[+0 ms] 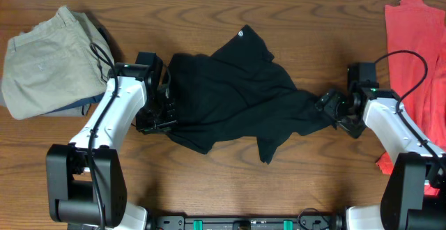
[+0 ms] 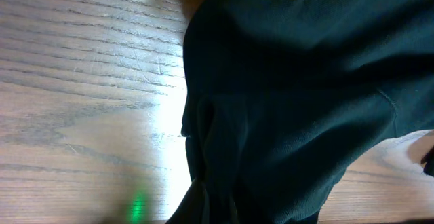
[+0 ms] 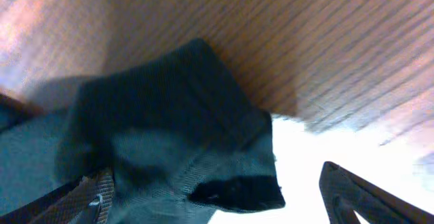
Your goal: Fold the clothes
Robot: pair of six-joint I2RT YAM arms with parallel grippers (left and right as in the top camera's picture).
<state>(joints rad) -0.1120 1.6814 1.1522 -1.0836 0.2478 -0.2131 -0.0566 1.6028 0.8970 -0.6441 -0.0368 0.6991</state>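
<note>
The black shirt [image 1: 230, 90] lies crumpled across the middle of the table, a small white logo near its far edge. My left gripper [image 1: 159, 115] is at the shirt's left edge. In the left wrist view the black fabric [image 2: 298, 95] bunches down into the jaws and hides the fingers. My right gripper [image 1: 329, 106] is at the shirt's right tip. In the right wrist view its fingers [image 3: 215, 180] stand wide apart, with a hemmed edge of the shirt [image 3: 169, 129] between them. The khaki trousers [image 1: 49, 59] lie at the far left. The coral-red garment [image 1: 418, 42] lies at the far right.
The wooden table [image 1: 209, 181] is bare in front of the shirt. The right arm's black cable [image 1: 411, 56] loops over the coral-red garment. The arm bases stand at the near edge on both sides.
</note>
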